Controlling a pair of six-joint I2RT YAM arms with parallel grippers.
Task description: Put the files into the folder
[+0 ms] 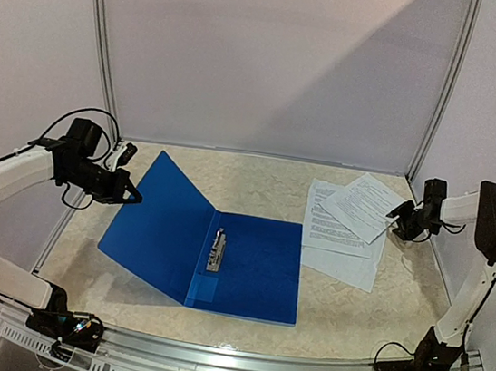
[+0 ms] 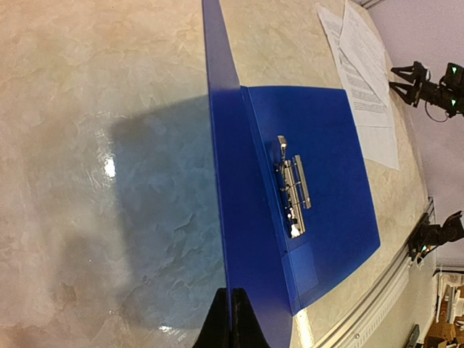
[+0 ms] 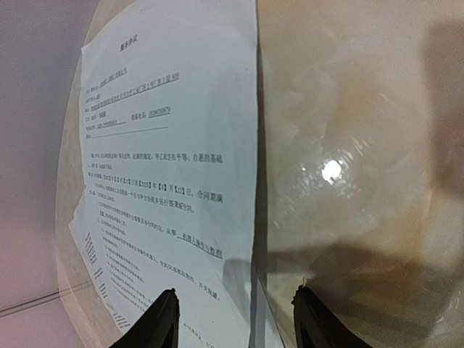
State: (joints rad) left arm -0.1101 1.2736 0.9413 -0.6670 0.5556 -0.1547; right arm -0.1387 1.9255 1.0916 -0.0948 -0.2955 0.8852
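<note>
Files: white printed sheets (image 1: 342, 246) lie in a loose, skewed stack flat on the desk (image 1: 349, 318), just right of the folder, with the top sheet (image 1: 366, 204) turned at an angle to the rest.
Folder: the blue folder (image 1: 250, 273) is open near the middle of the desk. Its right half lies flat, with the metal clip (image 1: 217, 250) at the spine. The left cover (image 1: 159, 220) is raised at a slant.
Handling, files: likely very light, thin and floppy. They would droop if lifted by one corner and slide easily over each other. A pinch at an exposed edge or corner seems best, dragging low so that the sheets stay together.
Handling, folder: the board looks stiffer, but the cover probably wants to fall shut unless held.
Left end effector (image 2: 232, 312): fingers pressed together on the outer edge of the raised cover, propping it open.
Right end effector (image 3: 235, 322): fingers apart, about halfway, low over the top sheet's right edge. One finger is above the paper and the other above bare desk. It grips nothing, and whether a tip touches the sheet cannot be told.
</note>
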